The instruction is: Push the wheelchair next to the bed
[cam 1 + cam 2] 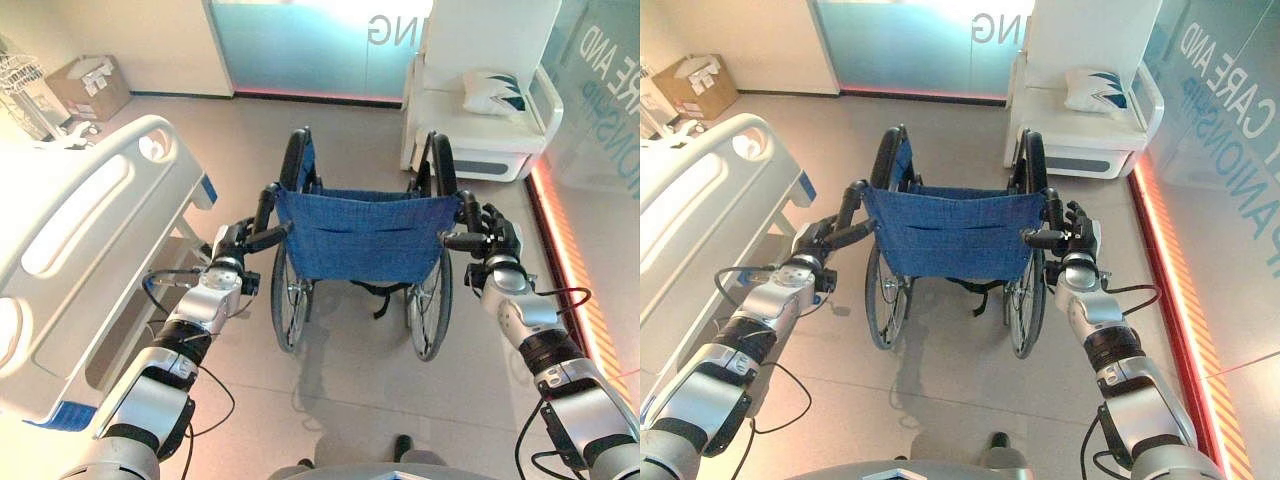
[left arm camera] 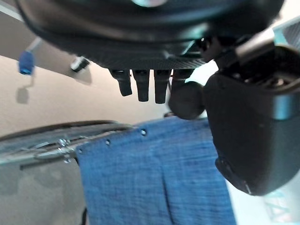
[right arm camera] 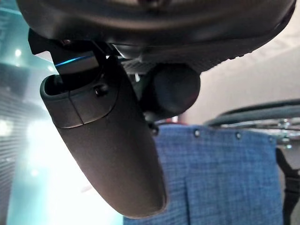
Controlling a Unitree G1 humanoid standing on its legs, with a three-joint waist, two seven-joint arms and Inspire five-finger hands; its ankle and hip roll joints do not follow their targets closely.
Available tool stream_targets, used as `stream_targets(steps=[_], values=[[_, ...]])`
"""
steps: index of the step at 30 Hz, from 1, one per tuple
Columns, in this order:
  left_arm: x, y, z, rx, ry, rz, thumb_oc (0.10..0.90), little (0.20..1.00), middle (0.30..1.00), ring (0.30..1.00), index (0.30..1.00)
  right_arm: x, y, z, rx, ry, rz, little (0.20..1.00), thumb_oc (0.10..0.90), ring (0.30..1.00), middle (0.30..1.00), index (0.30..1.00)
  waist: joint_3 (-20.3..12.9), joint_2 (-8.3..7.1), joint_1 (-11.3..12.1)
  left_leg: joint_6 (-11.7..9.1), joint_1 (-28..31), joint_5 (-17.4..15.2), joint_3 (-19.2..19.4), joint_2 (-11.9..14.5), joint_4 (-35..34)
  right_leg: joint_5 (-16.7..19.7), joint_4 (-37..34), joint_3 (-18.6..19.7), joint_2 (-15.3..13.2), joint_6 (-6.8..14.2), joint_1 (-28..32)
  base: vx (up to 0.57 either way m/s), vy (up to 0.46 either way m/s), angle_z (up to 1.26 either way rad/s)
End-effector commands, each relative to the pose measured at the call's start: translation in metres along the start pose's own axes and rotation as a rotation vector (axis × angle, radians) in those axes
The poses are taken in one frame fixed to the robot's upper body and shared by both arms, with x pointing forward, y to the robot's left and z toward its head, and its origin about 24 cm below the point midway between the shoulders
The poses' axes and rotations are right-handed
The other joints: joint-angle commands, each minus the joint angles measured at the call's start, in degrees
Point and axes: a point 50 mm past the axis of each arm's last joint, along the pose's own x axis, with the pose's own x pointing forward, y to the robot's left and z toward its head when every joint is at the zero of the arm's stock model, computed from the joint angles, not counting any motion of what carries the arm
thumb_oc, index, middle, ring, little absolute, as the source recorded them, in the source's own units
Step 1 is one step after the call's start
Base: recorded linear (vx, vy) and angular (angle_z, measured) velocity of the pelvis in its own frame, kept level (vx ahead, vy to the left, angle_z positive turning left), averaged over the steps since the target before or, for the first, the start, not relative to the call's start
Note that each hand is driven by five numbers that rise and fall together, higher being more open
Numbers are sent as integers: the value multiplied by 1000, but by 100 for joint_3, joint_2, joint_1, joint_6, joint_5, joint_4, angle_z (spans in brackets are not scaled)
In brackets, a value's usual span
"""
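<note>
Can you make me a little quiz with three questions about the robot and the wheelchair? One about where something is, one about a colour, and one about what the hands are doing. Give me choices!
1. Where is the bed?
A. On the robot's left
B. On the robot's right
C. Behind the armchair

2. What colour is the wheelchair back?
A. Red
B. Blue
C. Yellow

3. What are the robot's hands doing?
A. Hanging free
B. Holding the pillow
C. Reaching for the wheelchair handles

Answers:
1 A: its white rail lies along the left side.
2 B: the cloth back is blue.
3 C: the left hand and right hand are each open at a black handle.
</note>
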Motion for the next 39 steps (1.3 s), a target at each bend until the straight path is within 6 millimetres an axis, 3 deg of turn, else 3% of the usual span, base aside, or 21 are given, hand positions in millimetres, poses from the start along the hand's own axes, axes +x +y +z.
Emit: stream_targets(steps=[1,8,18,28,39], values=[[-3,26,99,-12,-326,22,800,900,900,900,900,10,1,61,34,-157,35,900,800,900,900,900,-338,-73,142,330,-356,-256,88,-654,306,-461,655,-67,164,-65,-67,11,8,3],[-11,17,110,-14,-318,-139,800,900,900,900,900,12,-9,88,27,-232,-12,900,800,900,900,900,-373,-52,235,334,-355,-267,31,-654,315,-477,667,-141,139,-56,-42,10,4,6],[-14,50,133,57,-325,-82,800,900,900,900,900,18,-25,93,-9,-213,-36,900,800,900,900,900,-438,0,299,323,-353,-257,-13,-658,320,-496,629,-234,115,-61,25,18,7,7],[1,60,131,153,-251,22,800,900,900,900,900,21,-9,94,-41,-193,24,900,800,900,900,900,-444,56,204,349,-371,-224,-85,-712,258,-472,648,-116,129,-42,-49,18,3,1],[13,38,113,162,-159,60,800,900,900,900,900,13,21,106,-78,-308,163,900,800,900,900,900,-334,24,57,379,-455,-250,-64,-737,358,-456,747,78,128,-32,-195,23,5,-4]])
